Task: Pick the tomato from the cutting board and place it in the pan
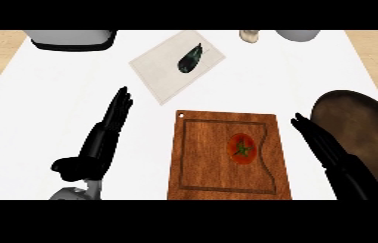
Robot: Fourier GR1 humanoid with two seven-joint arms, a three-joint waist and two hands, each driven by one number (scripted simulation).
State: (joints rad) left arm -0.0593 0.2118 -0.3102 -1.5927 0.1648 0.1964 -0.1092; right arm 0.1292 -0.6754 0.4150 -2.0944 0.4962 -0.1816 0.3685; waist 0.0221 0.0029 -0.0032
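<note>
The fingers of the right hand [328, 144] are held straight and close together, closed on nothing, and are seen just right of the cutting board [199, 159], between it and the pan [353, 124]. The fingers of the left hand [107, 132] are likewise straight and empty, left of the cutting board. The tomato [242, 148] lies on the cutting board, right of its middle, and is touched by neither hand. Nothing is seen in the pan, which is set at the cutting board's right. Beyond the cutting board, an eggplant [190, 58] lies on a cloth [159, 74]. By this judgement, no step is done: grasp, lift, carry and release are all left.
</note>
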